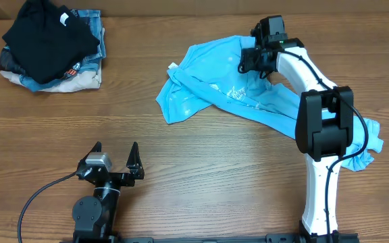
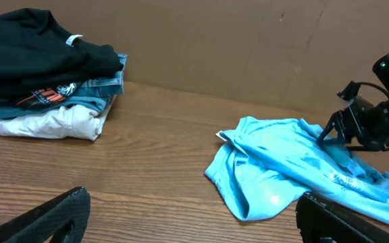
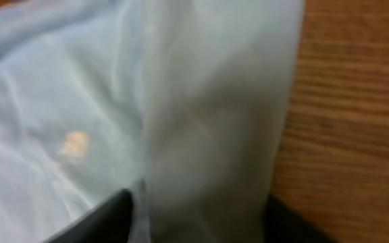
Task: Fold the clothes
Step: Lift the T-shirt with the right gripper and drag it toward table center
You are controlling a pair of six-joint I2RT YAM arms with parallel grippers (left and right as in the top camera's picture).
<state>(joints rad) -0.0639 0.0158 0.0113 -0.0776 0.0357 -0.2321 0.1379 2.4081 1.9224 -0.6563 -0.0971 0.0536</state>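
Overhead: the sky-blue T-shirt (image 1: 208, 94) lay crumpled on the surface (image 1: 201, 175), right of centre. The right jaws sat at its far edge. The left jaws stood spread wide, well apart from it. A stack of folded clothes (image 1: 53, 50) lay far left.

Left wrist: T-shirt (image 2: 275, 169) at right, stack (image 2: 46, 88) at left.

Right wrist: a T-shirt fold (image 3: 208, 135) stood between the partly spread right jaws; whether they pinched it could not be told.

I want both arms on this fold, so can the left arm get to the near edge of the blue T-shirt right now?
Probably yes: only bare table lies between the open left gripper and the T-shirt, with the clothes pile off to the side. Reach is uncertain.
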